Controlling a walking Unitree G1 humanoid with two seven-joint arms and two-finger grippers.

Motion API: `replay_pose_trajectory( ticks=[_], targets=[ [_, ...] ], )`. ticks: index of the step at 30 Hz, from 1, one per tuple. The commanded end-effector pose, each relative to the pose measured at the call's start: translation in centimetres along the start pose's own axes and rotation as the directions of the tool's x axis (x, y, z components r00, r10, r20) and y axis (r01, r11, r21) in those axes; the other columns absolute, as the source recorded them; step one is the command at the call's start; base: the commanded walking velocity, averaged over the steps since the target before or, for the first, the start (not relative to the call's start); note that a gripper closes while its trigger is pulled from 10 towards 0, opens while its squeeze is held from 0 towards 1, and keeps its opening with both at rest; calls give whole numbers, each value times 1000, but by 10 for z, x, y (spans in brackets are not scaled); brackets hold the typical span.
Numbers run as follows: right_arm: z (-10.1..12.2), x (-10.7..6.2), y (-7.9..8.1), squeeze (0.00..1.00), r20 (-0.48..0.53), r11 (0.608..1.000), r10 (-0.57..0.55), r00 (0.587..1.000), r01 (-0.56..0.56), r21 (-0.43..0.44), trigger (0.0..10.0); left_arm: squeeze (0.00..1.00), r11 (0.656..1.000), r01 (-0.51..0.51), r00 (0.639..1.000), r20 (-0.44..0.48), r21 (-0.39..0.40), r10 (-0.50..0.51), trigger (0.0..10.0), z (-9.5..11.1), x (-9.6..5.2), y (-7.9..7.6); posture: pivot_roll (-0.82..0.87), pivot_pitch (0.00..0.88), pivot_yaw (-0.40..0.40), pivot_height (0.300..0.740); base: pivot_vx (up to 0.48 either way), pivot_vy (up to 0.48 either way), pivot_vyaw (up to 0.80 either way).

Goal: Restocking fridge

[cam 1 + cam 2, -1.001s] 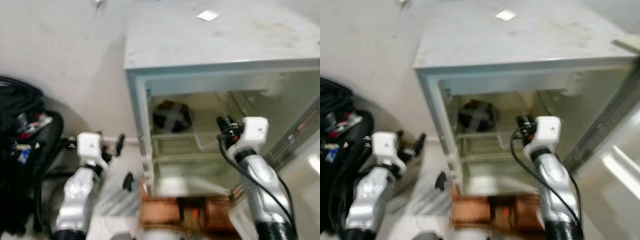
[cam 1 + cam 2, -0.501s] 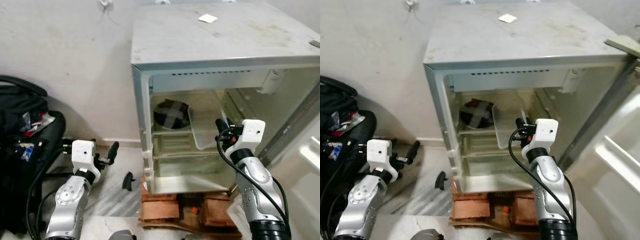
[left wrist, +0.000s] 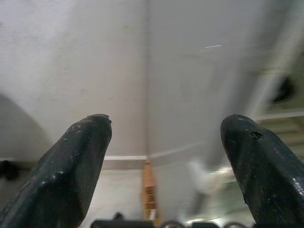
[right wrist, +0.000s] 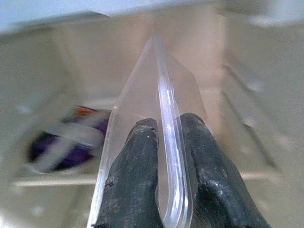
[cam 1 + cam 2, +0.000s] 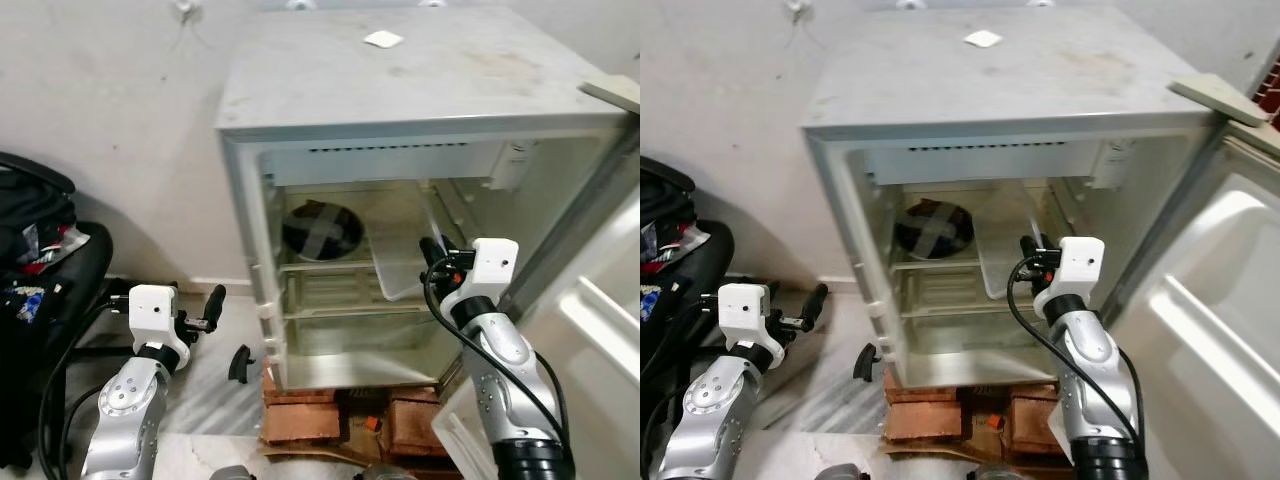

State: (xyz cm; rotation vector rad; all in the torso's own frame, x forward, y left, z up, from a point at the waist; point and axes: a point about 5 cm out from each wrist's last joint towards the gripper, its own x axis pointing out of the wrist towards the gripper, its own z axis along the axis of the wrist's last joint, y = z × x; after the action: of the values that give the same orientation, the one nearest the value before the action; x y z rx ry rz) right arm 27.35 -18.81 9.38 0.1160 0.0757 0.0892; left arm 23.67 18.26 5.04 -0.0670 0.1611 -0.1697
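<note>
We see the right end effector (image 4: 168, 142) with its two black fingers (image 4: 137, 180) pressed against either side of the rim of a clear plastic shelf panel (image 4: 156, 95), which stands on edge and runs away from the fingers into the fridge interior (image 4: 85, 61). Beyond the panel, to one side of it, a dark purple round thing with pale crossed bands (image 4: 61, 142) lies blurred on a fridge shelf (image 4: 52, 179). On the panel's other side the pale inner wall shows ridges.
</note>
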Motion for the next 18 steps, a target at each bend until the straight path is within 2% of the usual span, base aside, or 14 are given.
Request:
replay_pose_trajectory(
  ticks=[1, 3, 6, 10, 12, 14, 18],
  targets=[
    [3, 6, 8, 0, 15, 1000, 21, 1000, -22, 6, 10000, 0, 999, -41, 999, 4, 23, 41, 10000, 3, -5, 11, 14, 0, 35, 740, 0, 0, 0],
    [2, 6, 8, 0, 10, 1000, 16, 1000, -16, 4, 10000, 0, 999, -45, 999, 0, 25, 45, 10000, 3, -6, 12, 17, 0, 34, 740, 0, 0, 0],
    [-4, 13, 5, 0, -30, 998, -42, 999, 43, 40, 10000, 0, 994, -92, 992, -77, 66, 97, 10000, -6, -17, 19, 50, 0, 17, 740, 0, 0, 0],
    [-7, 22, 8, 0, -49, 996, -66, 997, 69, 63, 10000, 0, 991, -99, 989, -98, 90, 108, 10000, -6, -27, 27, 78, 12, 9, 740, 0, 0, 0],
    [-9, 30, 8, 0, -59, 991, -93, 994, 98, 88, 10000, 0, 991, -98, 990, -96, 92, 106, 10000, -4, -32, 26, 89, 28, 13, 740, 0, 0, 0],
    [-9, 35, 7, 0, -57, 990, -115, 992, 119, 73, 10000, 0, 991, -106, 989, -93, 83, 114, 10000, -1, -35, 23, 101, 47, 19, 740, 0, 0, 0],
    [-3, 51, 6, 0, -39, 979, -181, 983, 183, 84, 10000, 0, 994, -89, 993, -78, 61, 93, 10000, 7, -43, 12, 115, 91, 25, 740, 0, 0, 0]
  ],
)
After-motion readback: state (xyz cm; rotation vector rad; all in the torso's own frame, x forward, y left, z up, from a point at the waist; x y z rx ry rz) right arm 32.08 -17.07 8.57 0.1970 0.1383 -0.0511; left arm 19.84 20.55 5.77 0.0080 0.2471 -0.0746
